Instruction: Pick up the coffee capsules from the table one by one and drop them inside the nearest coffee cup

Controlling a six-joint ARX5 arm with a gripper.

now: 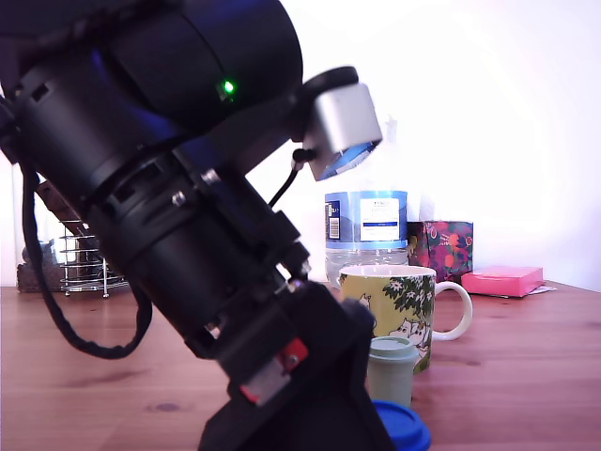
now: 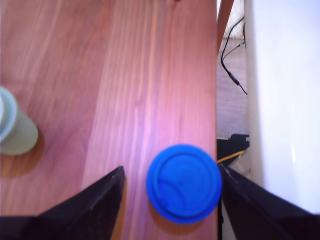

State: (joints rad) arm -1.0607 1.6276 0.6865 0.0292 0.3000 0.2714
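Black cylindrical arm — green light, looped black cable, red tab.

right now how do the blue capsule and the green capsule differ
The blue capsule is deep blue; the green capsule is pale sage. The blue one sits between the open jaws near the table edge; the green one stands apart, beside the mug. Both rest on the table.

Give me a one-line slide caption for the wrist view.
Open gripper straddles the blue capsule near the table edge; green capsule alongside.
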